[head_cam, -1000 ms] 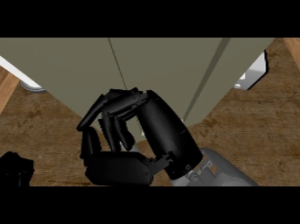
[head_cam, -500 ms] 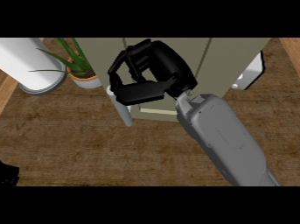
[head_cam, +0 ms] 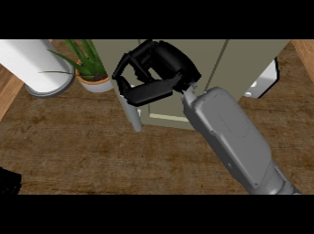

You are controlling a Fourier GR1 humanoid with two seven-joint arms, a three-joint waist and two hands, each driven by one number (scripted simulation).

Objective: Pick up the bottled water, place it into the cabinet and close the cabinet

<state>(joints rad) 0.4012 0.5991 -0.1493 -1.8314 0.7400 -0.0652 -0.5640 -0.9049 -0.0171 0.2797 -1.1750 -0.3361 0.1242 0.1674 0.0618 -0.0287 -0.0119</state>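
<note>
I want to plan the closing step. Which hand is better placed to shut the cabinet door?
The right hand: it is at the cabinet, by the door's edge. The left hand sits low in the corner.

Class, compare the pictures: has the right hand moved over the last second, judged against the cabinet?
Yes. The right hand has moved up the view, away from the robot, now at the cabinet front.

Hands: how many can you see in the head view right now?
2. The right hand is up at the cabinet, fingers curled by its door edge. A black shape at the lower left corner looks like the left hand, mostly cut off.
</note>
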